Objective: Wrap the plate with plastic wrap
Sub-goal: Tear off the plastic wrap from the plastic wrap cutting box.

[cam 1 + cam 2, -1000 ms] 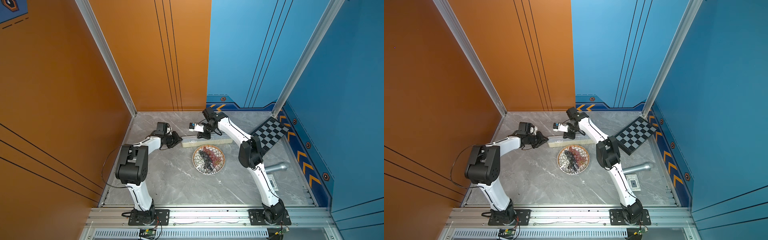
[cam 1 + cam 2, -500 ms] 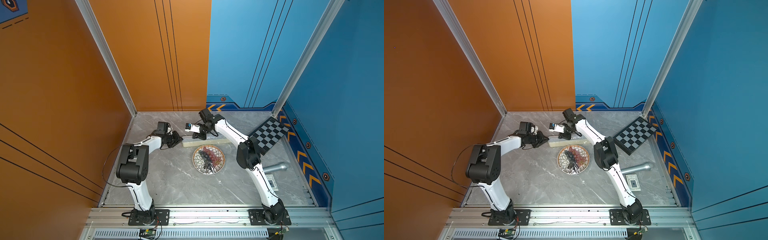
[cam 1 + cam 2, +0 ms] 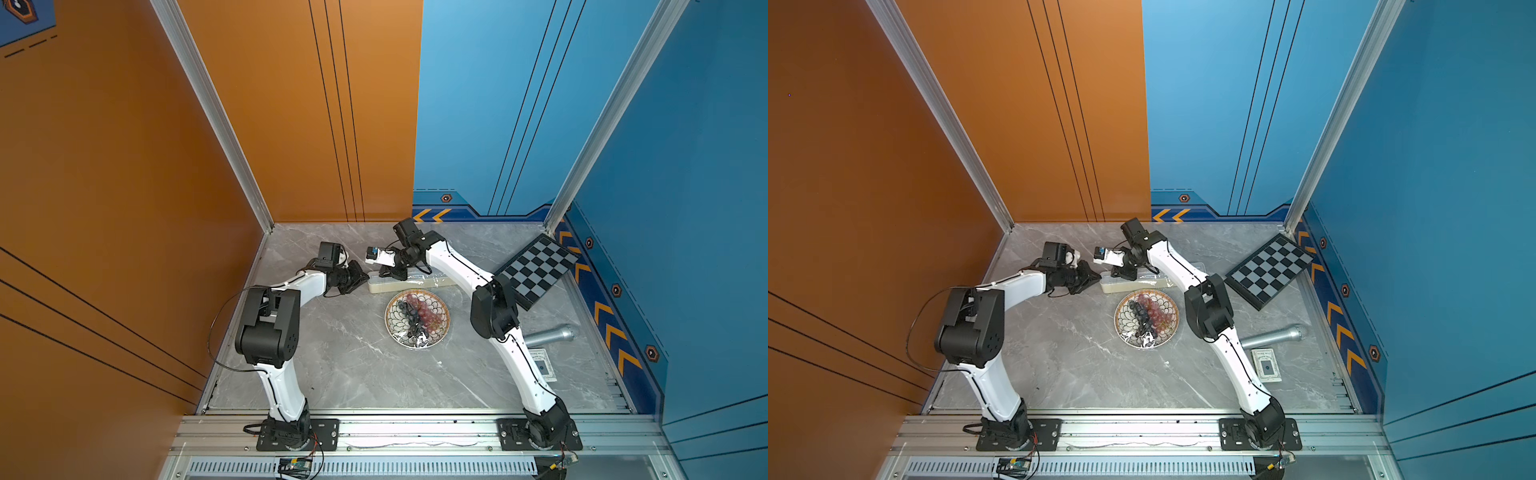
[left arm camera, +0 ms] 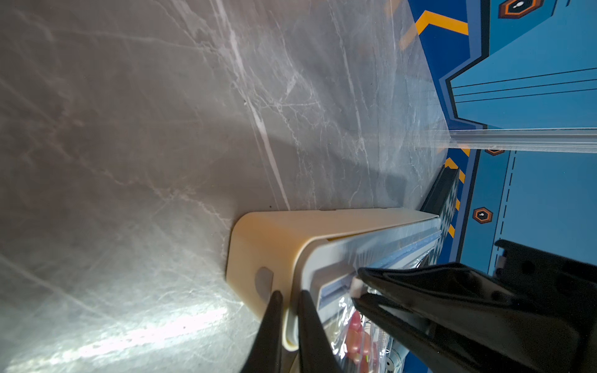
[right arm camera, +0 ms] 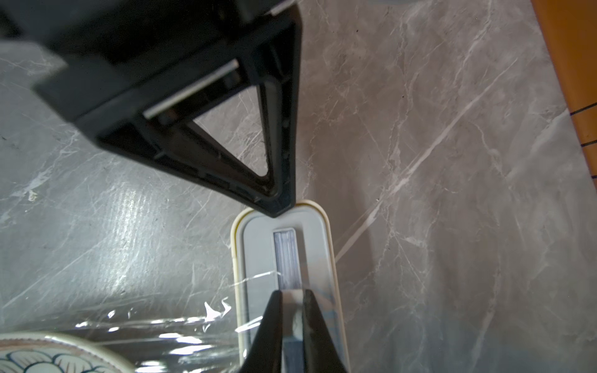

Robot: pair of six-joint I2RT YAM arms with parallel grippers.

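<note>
The plate (image 3: 388, 316) (image 3: 1119, 318) of grapes sits mid-table, with glinting plastic wrap (image 5: 161, 326) (image 3: 411, 341) stretched over it from the cream dispenser box (image 3: 384, 286) (image 3: 1115, 286) (image 4: 268, 245) just behind. My left gripper (image 3: 365, 276) (image 3: 1098, 275) (image 4: 289, 294) is shut on the rim at the box's left end. My right gripper (image 3: 391, 273) (image 3: 1123, 274) (image 5: 292, 292) is above the box's grey top track (image 5: 286, 252), near that same end. Its fingers sit around the small white slider (image 4: 356, 287) in the track. The two grippers stand close together.
A black-and-white chessboard (image 3: 536, 270) leans at the back right. A grey cylinder (image 3: 548, 336) and a small card (image 3: 541, 365) lie to the right, beside the right arm. An orange wall closes the left side, a blue wall the right, and the back wall is half orange, half blue.
My right gripper has slid left along the box's track toward the left end. The left gripper has stayed at the box's end and closed a little.
</note>
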